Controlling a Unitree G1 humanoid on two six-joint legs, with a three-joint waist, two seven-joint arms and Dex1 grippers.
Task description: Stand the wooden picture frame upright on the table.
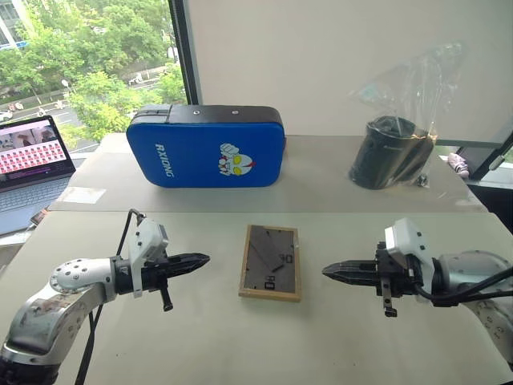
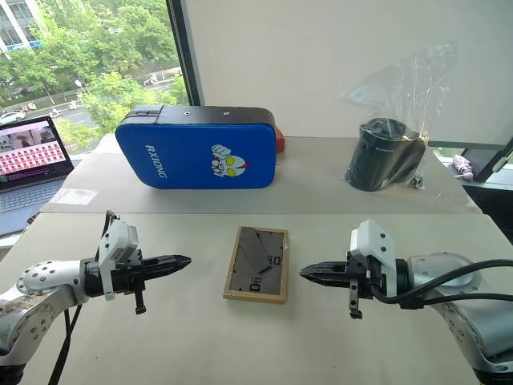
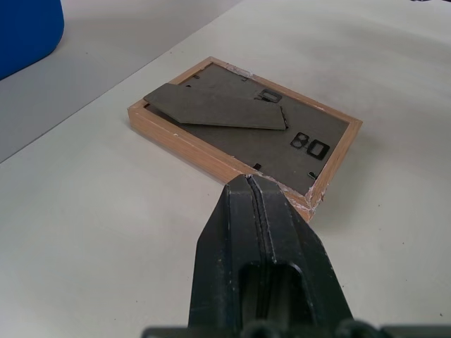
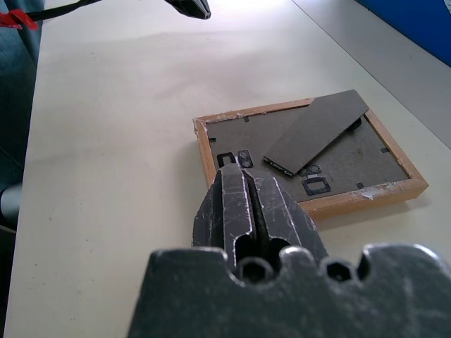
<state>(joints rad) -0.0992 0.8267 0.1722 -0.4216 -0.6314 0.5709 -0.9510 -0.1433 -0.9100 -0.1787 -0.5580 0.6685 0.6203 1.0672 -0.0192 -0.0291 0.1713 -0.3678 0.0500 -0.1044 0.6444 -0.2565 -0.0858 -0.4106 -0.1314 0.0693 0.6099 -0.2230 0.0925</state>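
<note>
Left wrist view: frame (image 3: 243, 134) back reads "80", blue case (image 1: 206, 147) corner bare; both claws (image 1: 202, 259) (image 1: 330, 270) pressed together.

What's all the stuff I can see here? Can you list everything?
wooden picture frame: one, light wood with dark grey back and fold-out stand, lying face down mid-table between the grippers
table: one, beige-grey, near
padded case: one, blue with cartoon print, on the farther tabletop
black cylinder in clear plastic bag: one, far right
laptop: one, open, far left
window: trees outside, far left
left gripper: black, shut, left of the frame
right gripper: black, shut, right of the frame
</note>
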